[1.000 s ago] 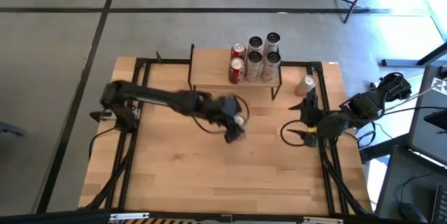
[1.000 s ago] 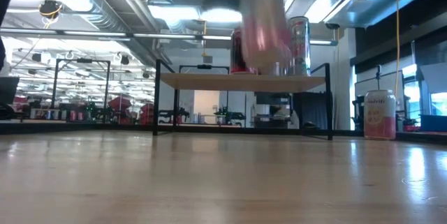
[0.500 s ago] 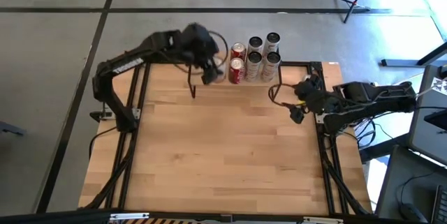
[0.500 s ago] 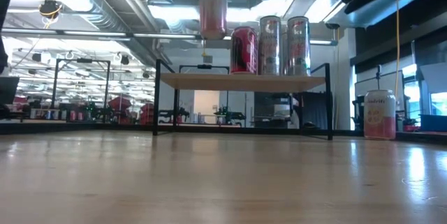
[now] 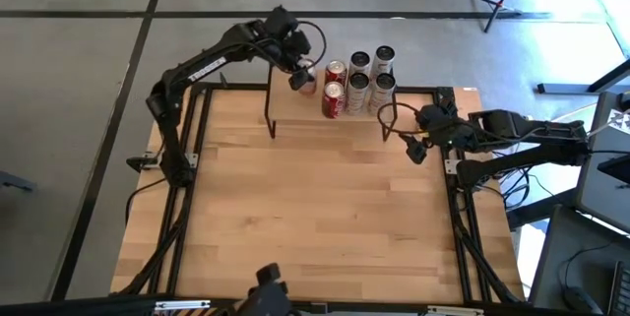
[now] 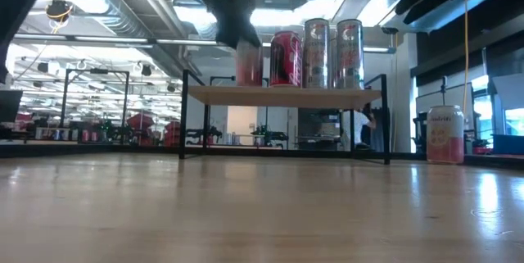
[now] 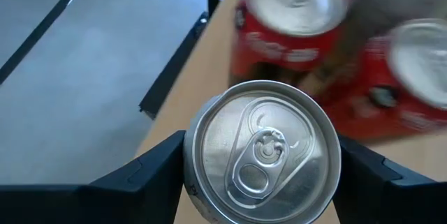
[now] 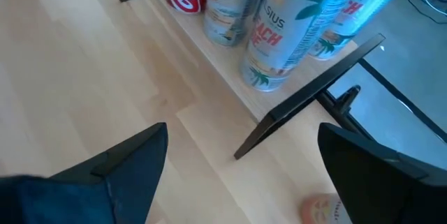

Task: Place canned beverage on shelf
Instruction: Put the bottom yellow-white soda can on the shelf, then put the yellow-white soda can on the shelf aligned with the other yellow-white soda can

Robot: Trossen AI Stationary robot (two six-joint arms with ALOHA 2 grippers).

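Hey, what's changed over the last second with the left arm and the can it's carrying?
The left gripper carried the silver can from over mid-table up to the shelf; the can now sits low at the shelf board beside the red cans, fingers still around it. The right gripper moved in from the table's right edge toward the shelf's right end, open and empty. The cans on the shelf and the pink can on the table stayed put.

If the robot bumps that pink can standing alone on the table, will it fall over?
Probably yes. The pink can stands upright, taller than it is wide, so a high nudge would likely tip it. Being round, it would probably then roll across the smooth table. Its weight can't be judged.
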